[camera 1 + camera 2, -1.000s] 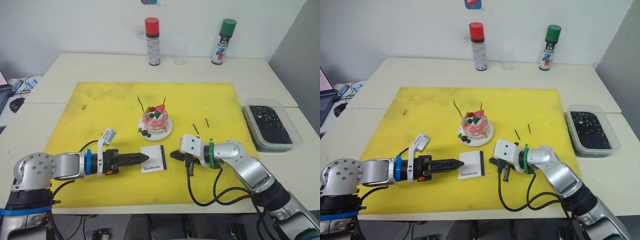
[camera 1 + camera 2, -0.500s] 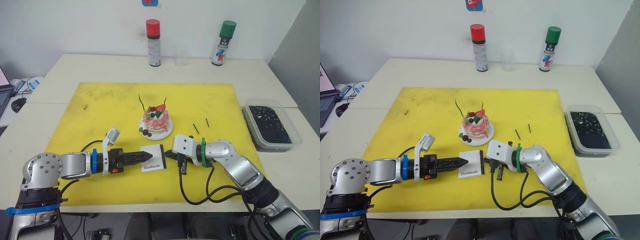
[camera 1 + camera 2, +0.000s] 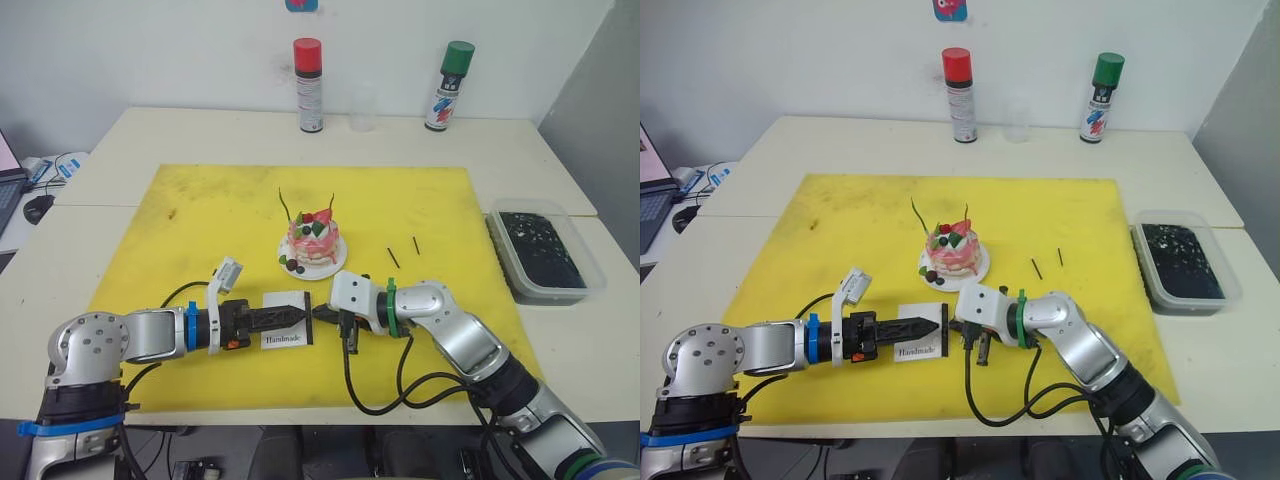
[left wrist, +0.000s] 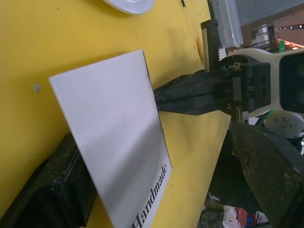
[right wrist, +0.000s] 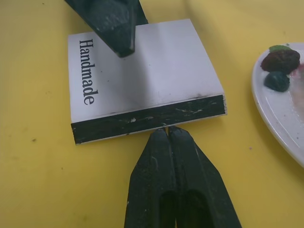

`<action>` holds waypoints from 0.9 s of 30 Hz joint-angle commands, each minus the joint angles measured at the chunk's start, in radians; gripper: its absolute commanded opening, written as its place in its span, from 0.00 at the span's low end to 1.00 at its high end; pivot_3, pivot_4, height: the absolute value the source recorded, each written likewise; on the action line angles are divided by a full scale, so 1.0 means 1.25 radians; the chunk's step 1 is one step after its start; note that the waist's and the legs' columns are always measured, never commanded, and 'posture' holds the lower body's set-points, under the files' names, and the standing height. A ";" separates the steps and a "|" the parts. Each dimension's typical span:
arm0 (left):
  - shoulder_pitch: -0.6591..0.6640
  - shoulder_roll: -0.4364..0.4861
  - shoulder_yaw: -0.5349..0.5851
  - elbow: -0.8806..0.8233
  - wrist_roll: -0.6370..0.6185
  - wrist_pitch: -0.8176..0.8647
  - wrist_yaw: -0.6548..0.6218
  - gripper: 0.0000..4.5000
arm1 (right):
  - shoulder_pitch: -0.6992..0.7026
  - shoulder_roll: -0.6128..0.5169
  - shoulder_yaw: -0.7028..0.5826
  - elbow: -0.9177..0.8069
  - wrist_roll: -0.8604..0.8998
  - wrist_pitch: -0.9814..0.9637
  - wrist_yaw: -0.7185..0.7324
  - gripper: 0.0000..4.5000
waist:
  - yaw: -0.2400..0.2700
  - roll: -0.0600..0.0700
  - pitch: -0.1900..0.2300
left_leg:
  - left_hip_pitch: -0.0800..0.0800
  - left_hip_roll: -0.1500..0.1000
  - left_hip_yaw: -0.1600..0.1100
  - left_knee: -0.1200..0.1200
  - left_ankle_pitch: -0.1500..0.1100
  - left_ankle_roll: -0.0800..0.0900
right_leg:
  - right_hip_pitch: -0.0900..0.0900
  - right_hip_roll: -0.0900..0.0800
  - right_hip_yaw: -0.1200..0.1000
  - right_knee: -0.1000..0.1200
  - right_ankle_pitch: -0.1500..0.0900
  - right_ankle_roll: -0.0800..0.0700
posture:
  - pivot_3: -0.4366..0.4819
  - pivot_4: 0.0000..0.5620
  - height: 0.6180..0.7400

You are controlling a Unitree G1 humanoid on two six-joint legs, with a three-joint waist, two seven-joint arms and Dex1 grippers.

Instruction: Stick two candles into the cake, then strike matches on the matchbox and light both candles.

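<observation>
The matchbox (image 3: 286,327) lay flat on the yellow mat (image 3: 200,220), just in front of the cake (image 3: 312,238), its "Handmade" face up and its dark striking strip turned toward the right gripper (image 5: 166,134). That gripper's fingers (image 5: 154,156) were pressed together with nothing between them, their tips touching the middle of the strip. From the other side the left gripper (image 3: 296,313) reached over the box; its fingers (image 5: 114,23) were wide open, one of them above the white top, though whether that one actually pressed on it was hard to tell.

The cake sat on its small white plate (image 3: 332,266) near the middle of the mat, with the two candles (image 3: 284,205) standing in it, thin and slightly wavy, unlit. The two matches (image 3: 393,257) lay on the mat to the right of the plate, apart from both grippers.

Farther out, a clear container with dark contents (image 3: 540,248) stood on the counter (image 3: 560,330) beside the mat's right edge. A red-capped spray can (image 3: 308,84) and a green-capped one (image 3: 443,85) stood at the counter's far side.
</observation>
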 commanded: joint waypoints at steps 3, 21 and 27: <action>0.022 -0.015 -0.026 -0.015 0.030 0.006 0.005 1.00 | -0.006 0.006 0.003 -0.023 0.010 0.006 0.009 0.00 | 0.001 0.000 0.000 | 0.000 0.000 0.000 0.000 0.000 0.000 | 0.000 0.000 0.000 0.000 0.000 0.000 | 0.48 0.27 1.00; 0.072 -0.002 -0.052 -0.044 0.154 -0.108 -0.085 0.03 | 0.002 0.018 -0.030 -0.065 0.036 0.092 -0.031 0.00 | 0.001 0.000 0.000 | 0.000 0.000 0.000 -0.001 0.000 0.000 | 0.000 -0.001 0.000 -0.003 0.000 0.000 | 0.48 0.27 1.00; 0.025 -0.005 0.031 -0.071 -0.007 -0.016 -0.073 0.01 | -0.003 0.011 -0.100 -0.113 0.081 0.151 -0.053 0.00 | 0.000 0.000 0.000 | -0.002 0.001 0.000 -0.002 0.000 0.000 | -0.001 0.000 -0.001 -0.003 0.000 0.000 | 0.48 0.27 1.00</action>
